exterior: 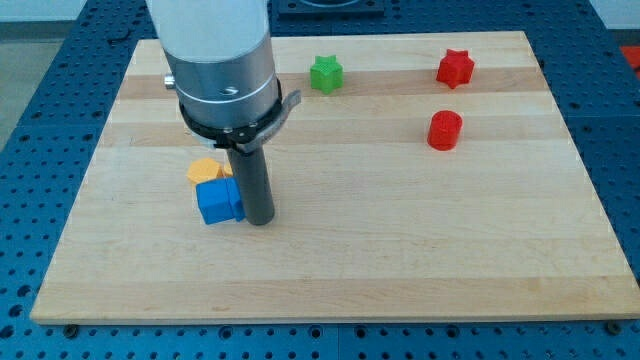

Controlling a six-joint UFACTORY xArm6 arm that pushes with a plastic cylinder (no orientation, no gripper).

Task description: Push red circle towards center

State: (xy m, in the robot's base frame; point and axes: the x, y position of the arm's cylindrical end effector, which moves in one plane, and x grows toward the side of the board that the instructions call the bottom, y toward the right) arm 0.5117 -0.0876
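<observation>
Several blocks are sitting on the board (pixel 400 260). Red circle (pixel 444 130) is lying at the view's right, below red star (pixel 454 68). My tip (pixel 260 220) is at blue triangle (pixel 218 200); no claw is showing, only this rod.

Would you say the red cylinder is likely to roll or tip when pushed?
The red cylinder stands upright on its flat end, so it probably slides, not rolls. It looks squat, so tipping seems unlikely. Its round side might slip off my tip.
</observation>
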